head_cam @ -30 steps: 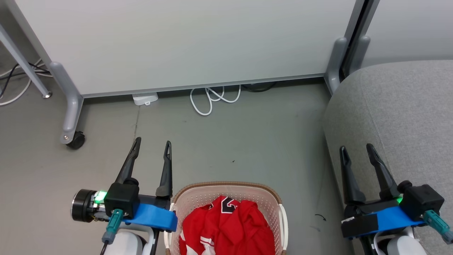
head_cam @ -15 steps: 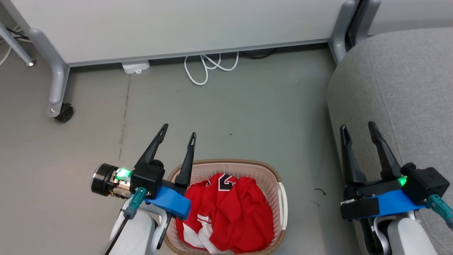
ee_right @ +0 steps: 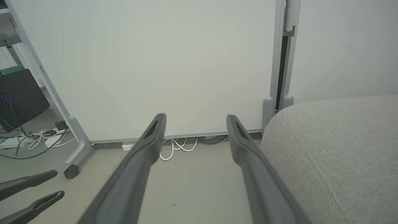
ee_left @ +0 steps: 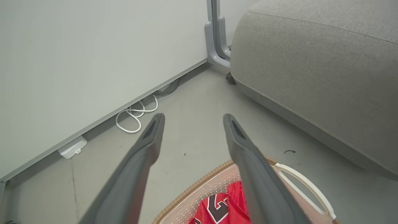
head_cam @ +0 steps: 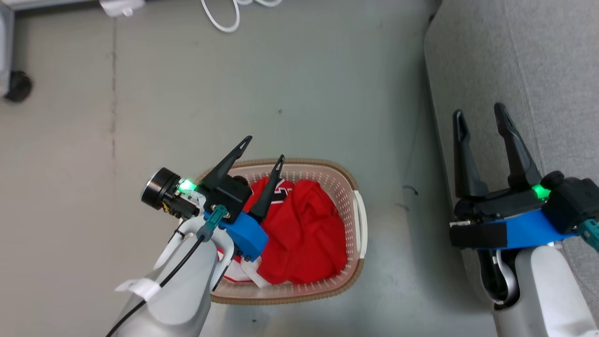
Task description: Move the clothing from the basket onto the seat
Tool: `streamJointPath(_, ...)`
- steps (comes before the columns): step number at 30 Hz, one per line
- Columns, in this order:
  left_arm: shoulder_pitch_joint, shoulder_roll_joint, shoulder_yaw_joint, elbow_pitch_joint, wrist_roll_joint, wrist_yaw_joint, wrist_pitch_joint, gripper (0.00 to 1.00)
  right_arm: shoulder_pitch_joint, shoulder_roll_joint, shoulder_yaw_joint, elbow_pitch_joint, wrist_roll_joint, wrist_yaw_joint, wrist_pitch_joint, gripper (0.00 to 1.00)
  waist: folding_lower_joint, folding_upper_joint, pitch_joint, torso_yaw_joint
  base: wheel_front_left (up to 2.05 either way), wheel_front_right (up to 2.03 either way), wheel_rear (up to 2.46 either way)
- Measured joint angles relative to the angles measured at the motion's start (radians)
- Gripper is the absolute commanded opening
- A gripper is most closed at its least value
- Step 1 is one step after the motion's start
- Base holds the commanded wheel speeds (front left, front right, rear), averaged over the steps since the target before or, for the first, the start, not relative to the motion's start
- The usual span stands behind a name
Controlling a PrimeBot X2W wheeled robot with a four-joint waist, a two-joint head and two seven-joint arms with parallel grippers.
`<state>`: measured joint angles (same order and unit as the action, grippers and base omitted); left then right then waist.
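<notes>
The left tool hovers, fingers spread and empty, over the left side of the basket, with the red clothing heaped inside, just below and to the right of its tips. Further right, the right tool, likewise spread and empty, hangs at the edge of the sofa, well apart from the basket. The left arm is plainly nearer; I judge its reach is downward, the sofa lying rightward.

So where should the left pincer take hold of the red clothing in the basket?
Probably the heaped middle of the red clothing, from straight above. It lies crumpled and loose inside the basket, whose walls rule out a sideways approach. The open left pincer hovers over the basket's left rim, so it is nearest.
</notes>
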<state>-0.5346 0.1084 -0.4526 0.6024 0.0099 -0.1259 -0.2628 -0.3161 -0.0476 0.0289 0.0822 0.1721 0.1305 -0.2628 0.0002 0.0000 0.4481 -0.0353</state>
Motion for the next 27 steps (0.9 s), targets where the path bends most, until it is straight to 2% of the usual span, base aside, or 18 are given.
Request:
streamJointPath(15, -0.203, 0.009, -0.205, 0.322, -0.082, -0.004, 0.000, 1.00, -0.088, 0.000, 0.010, -0.046, -0.013, 0.000, 0.000, 1.00, -0.0001, 0.0000, 0.215, -0.060, 0.00, 0.00, 0.00)
streamJointPath(27, -0.360, -0.012, -0.346, 0.588, -0.156, -0.004, 0.015, 1.00, -0.141, 0.000, 0.009, -0.085, -0.030, 0.000, -0.001, 1.00, -0.0001, 0.0000, 0.375, -0.090, 0.00, 0.00, 0.00)
